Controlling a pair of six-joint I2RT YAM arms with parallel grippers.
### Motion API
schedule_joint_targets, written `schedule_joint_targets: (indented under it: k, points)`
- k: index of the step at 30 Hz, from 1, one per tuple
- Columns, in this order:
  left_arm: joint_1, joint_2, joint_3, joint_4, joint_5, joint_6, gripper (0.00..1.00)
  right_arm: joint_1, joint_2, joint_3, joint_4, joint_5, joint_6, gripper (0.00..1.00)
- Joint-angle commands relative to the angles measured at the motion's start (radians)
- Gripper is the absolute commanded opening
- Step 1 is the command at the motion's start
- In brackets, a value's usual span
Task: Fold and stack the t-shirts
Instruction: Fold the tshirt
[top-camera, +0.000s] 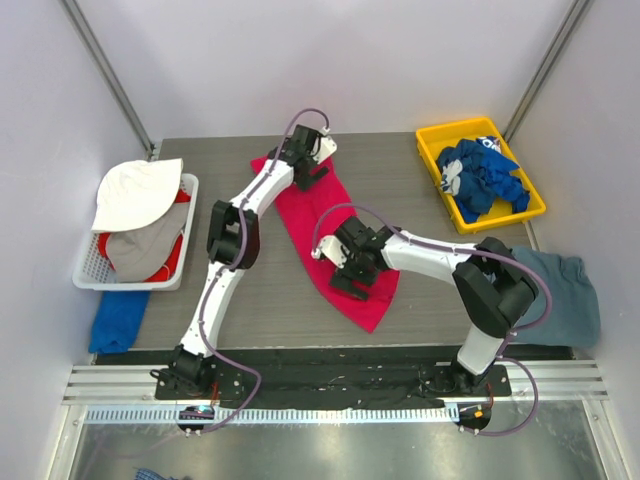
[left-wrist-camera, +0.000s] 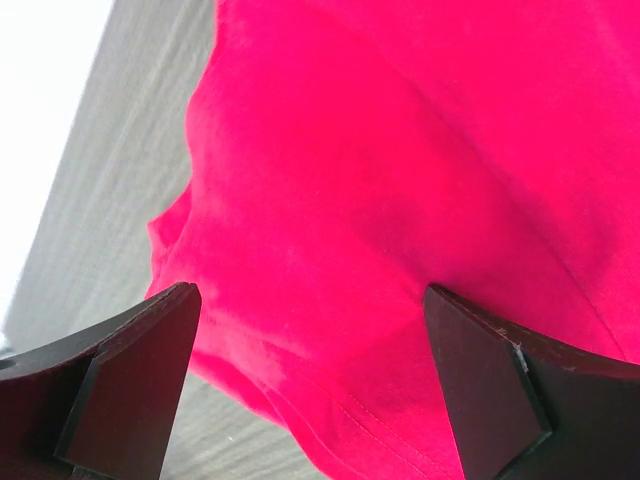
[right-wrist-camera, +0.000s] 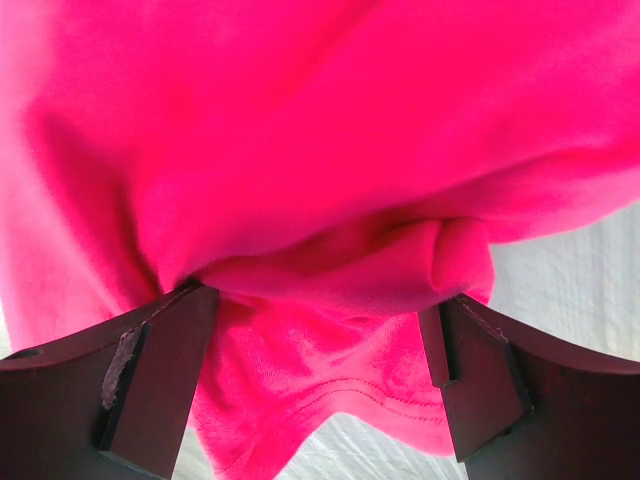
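The pink shirt (top-camera: 312, 228) is laid as a long strip across the table (top-camera: 280, 300), running diagonally from far left to near right. Its far end is straddled by the left gripper (top-camera: 311, 172) and its near end by the right gripper (top-camera: 352, 280). Both are spread wide, and nothing is clamped.

Soft matt cloth t-shirt (top-camera: 305, 235), dull grained table (top-camera: 400, 190).

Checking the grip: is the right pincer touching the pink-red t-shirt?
Touching. Right wrist view shows the pink-red t-shirt bunched inside the right pincer, against both fingers.
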Motion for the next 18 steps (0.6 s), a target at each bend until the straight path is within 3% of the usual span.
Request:
schedule_joint_targets:
  k: [1,10,18]
  points:
    - [-0.022,0.046,-0.013,0.086,-0.034,0.084,1.0,0.068,-0.004,0.004,-0.114,-0.089,0.039,0.91]
    - [-0.028,0.051,-0.007,0.178,-0.011,0.126,1.0,0.188,-0.043,0.018,-0.179,-0.135,0.05,0.91]
    - [-0.052,0.072,-0.01,0.265,0.023,0.152,1.0,0.217,-0.032,0.102,-0.164,-0.133,0.079,0.91]
